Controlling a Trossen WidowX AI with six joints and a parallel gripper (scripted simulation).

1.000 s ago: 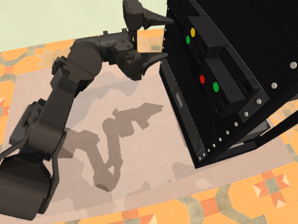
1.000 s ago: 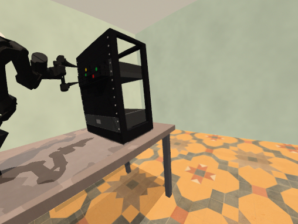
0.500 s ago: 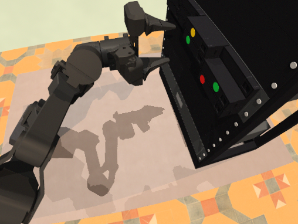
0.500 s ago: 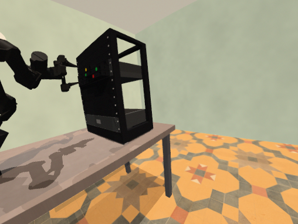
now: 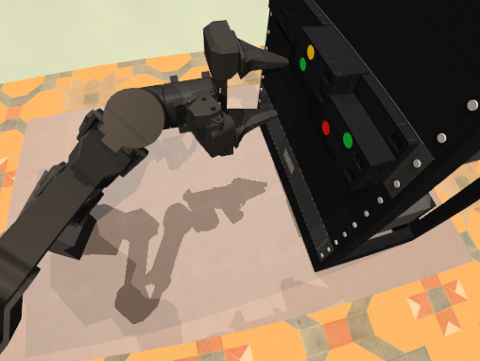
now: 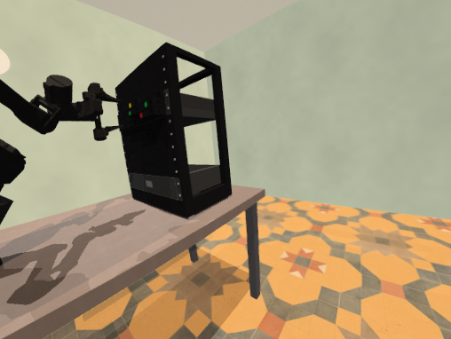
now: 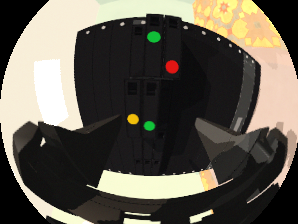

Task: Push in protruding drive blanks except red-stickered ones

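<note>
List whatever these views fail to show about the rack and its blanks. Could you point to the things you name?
- Black metal rack's (image 5: pixel 416 52) (image 6: pixel 176 133) (image 7: pixel 100 65) back panel: top and exterior views face away from it.
- Latches inside: dark housing covers them, every view.
- Unstickered blanks' depth: black on black, too small in the exterior view.

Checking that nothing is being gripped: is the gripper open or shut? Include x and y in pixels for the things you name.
Open: the gripper (image 5: pixel 282 87) (image 6: pixel 119 114) (image 7: pixel 160 120) has its two fingers spread wide, with a broad gap between their tips.

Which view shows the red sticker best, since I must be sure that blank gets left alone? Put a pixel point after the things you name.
The wrist view: the red sticker (image 5: pixel 326 128) (image 6: pixel 141 115) (image 7: pixel 172 66) faces it, large and unobstructed. The top view shows it at a slant, but also that its blank sticks out. The exterior view shows only a small red dot.
</note>
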